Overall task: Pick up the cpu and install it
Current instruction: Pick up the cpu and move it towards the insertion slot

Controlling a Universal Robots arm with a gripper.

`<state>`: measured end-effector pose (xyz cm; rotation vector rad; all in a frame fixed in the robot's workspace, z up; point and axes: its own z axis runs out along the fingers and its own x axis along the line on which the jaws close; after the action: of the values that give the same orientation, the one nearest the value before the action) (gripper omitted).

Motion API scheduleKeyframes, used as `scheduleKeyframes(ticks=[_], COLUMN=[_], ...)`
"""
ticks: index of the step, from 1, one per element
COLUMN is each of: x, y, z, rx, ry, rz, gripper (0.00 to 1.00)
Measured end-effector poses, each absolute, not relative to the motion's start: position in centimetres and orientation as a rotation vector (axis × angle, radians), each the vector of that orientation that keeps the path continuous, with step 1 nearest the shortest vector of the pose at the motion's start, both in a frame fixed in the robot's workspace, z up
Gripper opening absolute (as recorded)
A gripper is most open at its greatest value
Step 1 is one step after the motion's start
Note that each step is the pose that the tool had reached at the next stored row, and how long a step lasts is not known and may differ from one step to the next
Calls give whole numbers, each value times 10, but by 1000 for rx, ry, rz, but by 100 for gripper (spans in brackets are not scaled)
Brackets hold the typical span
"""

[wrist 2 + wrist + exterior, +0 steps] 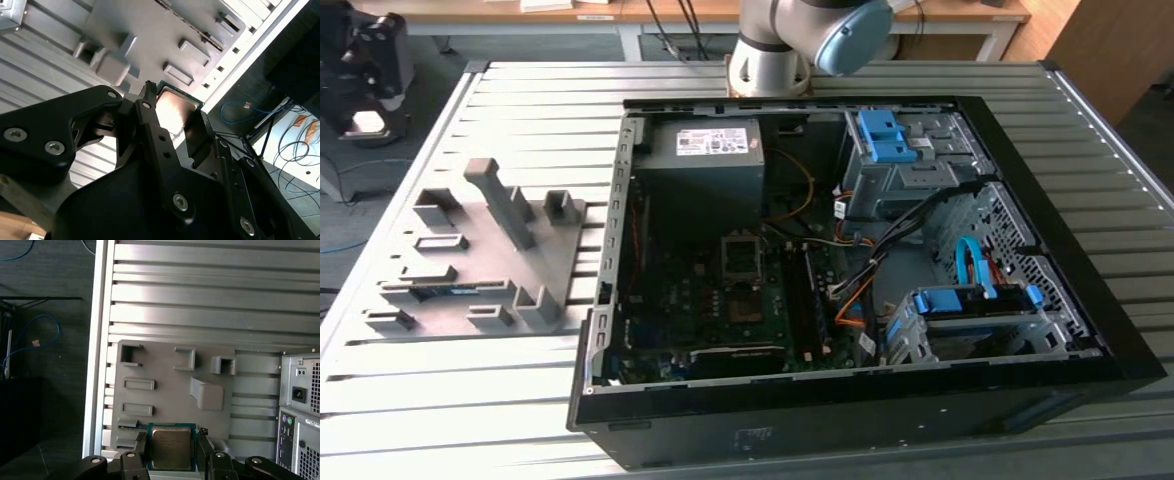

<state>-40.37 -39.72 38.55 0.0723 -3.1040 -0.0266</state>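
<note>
In both wrist views the cpu (pixel 171 445) (pixel 176 106), a small square chip with a pale metal top and green rim, sits between my gripper's (pixel 171 449) (pixel 175 114) black fingers (pixel 141 444), which press its two opposite edges. It hangs well above the grey fixture plate (pixel 170 380) (pixel 145 35) and the slatted table. In the exterior view the dark metal-framed socket (pixel 740 258) lies on the motherboard in the middle of the open computer case (pixel 1107 330).
The grey fixture plate (pixel 487 250) with raised holders lies at the exterior view's left of the case and carries a memory stick (pixel 451 291). A grey power-supply box (pixel 707 160), blue drive brackets (pixel 887 135) and loose cables (pixel 854 290) fill the case. The arm's base (pixel 774 65) stands behind it.
</note>
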Motion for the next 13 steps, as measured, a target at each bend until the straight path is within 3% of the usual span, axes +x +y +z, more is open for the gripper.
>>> scheduleKeyframes(ticks=[13], x=[-345], y=[-397], z=[385], rx=[72], ry=[-3104], rz=[-26], gripper=[47])
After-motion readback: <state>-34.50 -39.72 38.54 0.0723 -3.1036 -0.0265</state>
